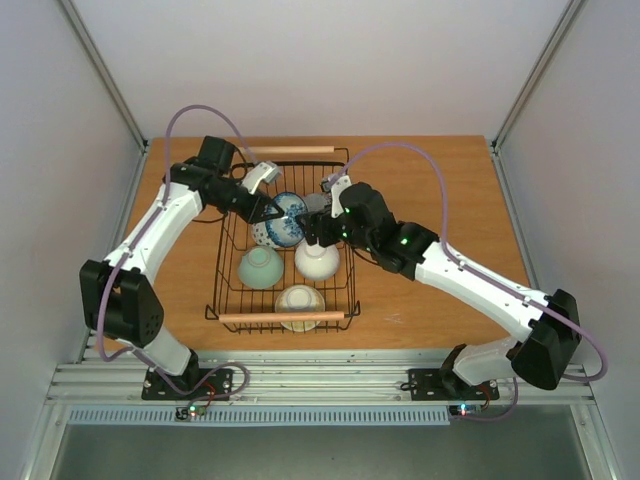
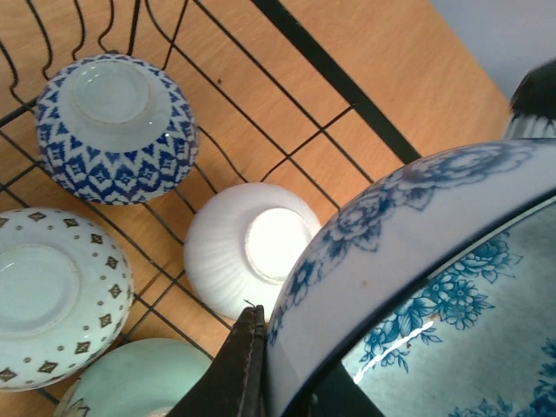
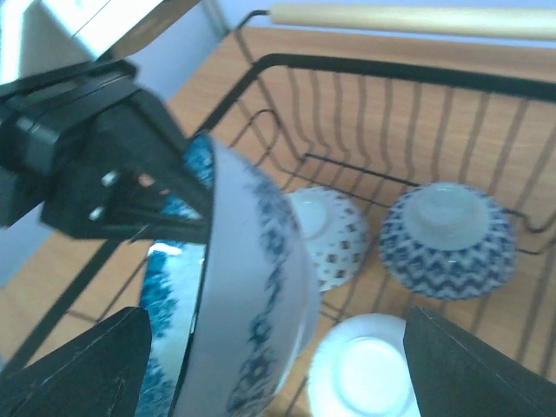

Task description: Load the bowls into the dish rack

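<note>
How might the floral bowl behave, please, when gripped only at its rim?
The floral bowl looks glossy, so likely slippery. Pinched at one rim spot by the left gripper, it may pivot. It looks ceramic, so probably chips if knocked.

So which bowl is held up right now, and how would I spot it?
Find the black wire dish rack. Over its far half one bowl is held on edge, rim pinched in the left arm's jaws. It alone has blue flowers; the rest, even the blue zigzag one, sit upside down.
</note>
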